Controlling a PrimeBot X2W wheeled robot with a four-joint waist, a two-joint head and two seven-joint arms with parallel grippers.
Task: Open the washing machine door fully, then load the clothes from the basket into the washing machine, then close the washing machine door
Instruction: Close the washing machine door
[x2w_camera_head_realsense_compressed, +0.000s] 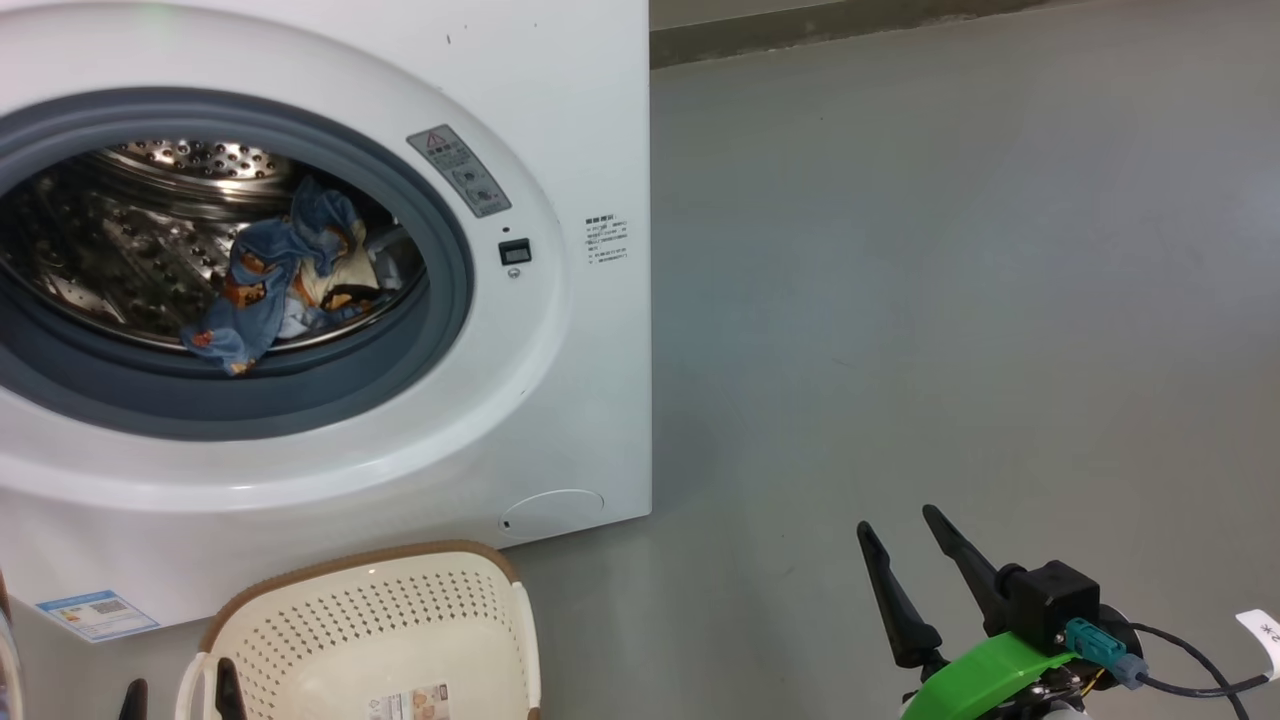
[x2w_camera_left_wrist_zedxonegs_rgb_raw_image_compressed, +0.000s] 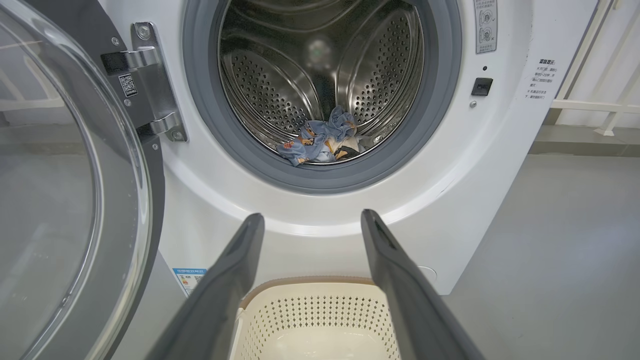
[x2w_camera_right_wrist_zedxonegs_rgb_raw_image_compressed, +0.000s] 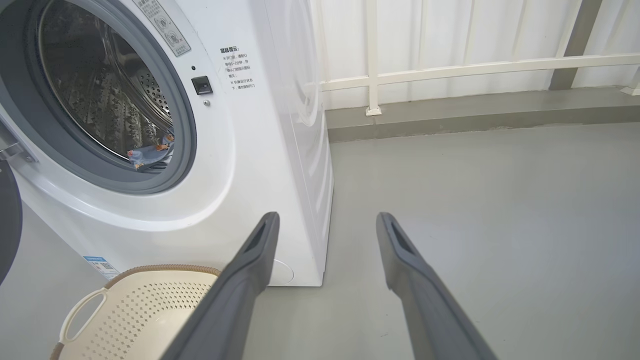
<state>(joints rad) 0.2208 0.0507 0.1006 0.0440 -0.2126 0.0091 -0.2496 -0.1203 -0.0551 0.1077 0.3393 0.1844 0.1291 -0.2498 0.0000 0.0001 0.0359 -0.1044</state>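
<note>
The white washing machine (x2w_camera_head_realsense_compressed: 560, 120) stands with its door (x2w_camera_left_wrist_zedxonegs_rgb_raw_image_compressed: 75, 200) swung wide to the left on a metal hinge (x2w_camera_left_wrist_zedxonegs_rgb_raw_image_compressed: 150, 85). The light blue printed clothes (x2w_camera_head_realsense_compressed: 280, 270) lie in a heap at the front of the steel drum, as the wrist views also show (x2w_camera_left_wrist_zedxonegs_rgb_raw_image_compressed: 322, 140) (x2w_camera_right_wrist_zedxonegs_rgb_raw_image_compressed: 150, 152). On the floor before the machine sits the cream basket (x2w_camera_head_realsense_compressed: 400, 620), its visible inside bare but for a label sticker. My left gripper (x2w_camera_left_wrist_zedxonegs_rgb_raw_image_compressed: 311, 216) hangs open above the basket, pointing at the drum mouth. My right gripper (x2w_camera_head_realsense_compressed: 898, 522) is open over the floor, right of the machine.
Bare grey floor (x2w_camera_head_realsense_compressed: 950, 300) stretches to the right of the machine. A white railing (x2w_camera_right_wrist_zedxonegs_rgb_raw_image_compressed: 450, 65) and panelled wall run behind a low kerb at the back. The open door's dark rim (x2w_camera_right_wrist_zedxonegs_rgb_raw_image_compressed: 7, 220) juts out at the machine's left.
</note>
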